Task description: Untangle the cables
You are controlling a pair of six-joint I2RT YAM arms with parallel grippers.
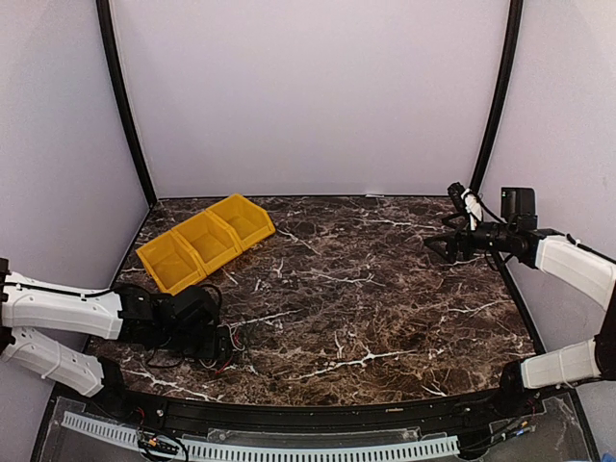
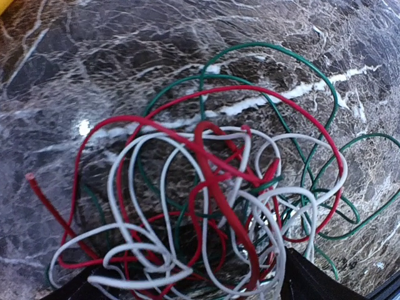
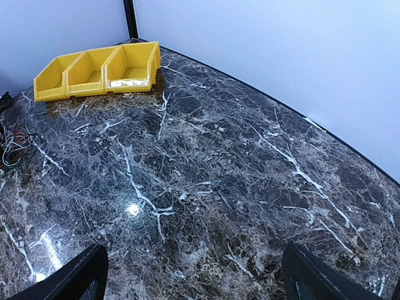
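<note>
The cables (image 2: pixel 206 187) lie in one tangled heap on the dark marble table: a red one (image 2: pixel 228 206), a white one (image 2: pixel 137 250) and a green one (image 2: pixel 312 75), looped through each other. My left gripper (image 2: pixel 187 290) is open low over the heap's near side, with one finger (image 2: pixel 312 281) on each side of it and strands between them. In the top view the heap (image 1: pixel 231 354) shows at the front left under the left gripper (image 1: pixel 214 339). My right gripper (image 1: pixel 438 245) hangs open and empty at the far right, its fingers (image 3: pixel 69 278) wide above bare table; the tangle (image 3: pixel 12 147) shows small at its left edge.
A yellow three-compartment bin (image 1: pixel 205 241) stands at the back left, also seen as the yellow bin (image 3: pixel 100 69) in the right wrist view. White walls enclose the table on three sides. A cable duct (image 1: pixel 260 445) runs along the near edge.
</note>
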